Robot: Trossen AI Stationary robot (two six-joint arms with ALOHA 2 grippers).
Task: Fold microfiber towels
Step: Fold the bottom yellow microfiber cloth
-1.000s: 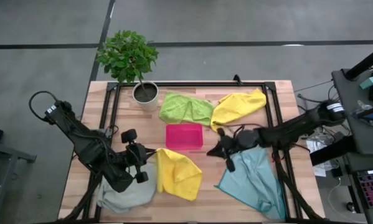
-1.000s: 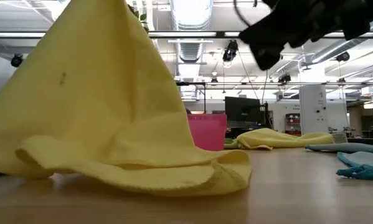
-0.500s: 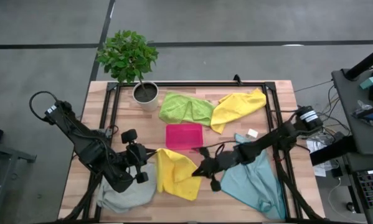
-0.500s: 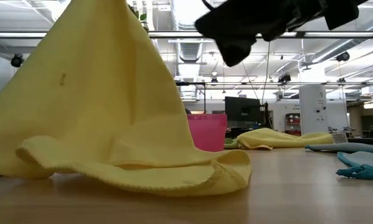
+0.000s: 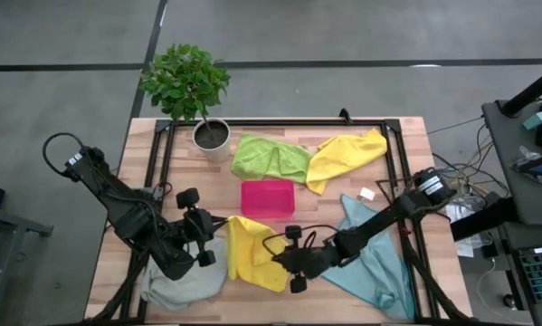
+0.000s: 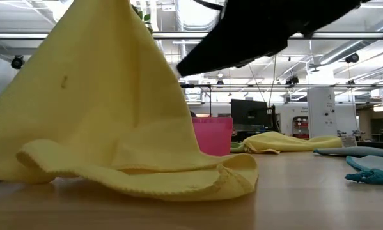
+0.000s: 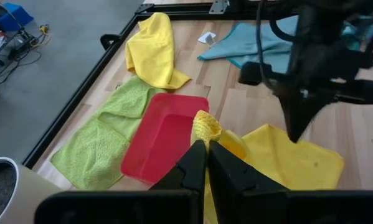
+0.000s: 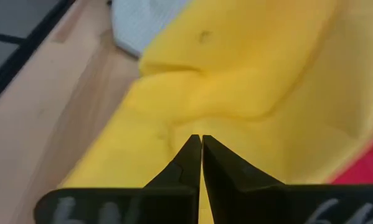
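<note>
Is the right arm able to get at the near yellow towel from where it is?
Probably yes. The right hand, shut, hovers over the near yellow towel's edge with nothing between; the left hand pinches another corner.

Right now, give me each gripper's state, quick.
Left gripper: shut on a corner of the near yellow towel, lifting it.
Right gripper: shut, empty, over the same towel.

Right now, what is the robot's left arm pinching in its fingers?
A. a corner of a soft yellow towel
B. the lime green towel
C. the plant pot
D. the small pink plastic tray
A: the left wrist view shows the left arm's fingers shut on a bunched corner of the soft yellow towel, lifted beside the pink plastic tray.
</note>
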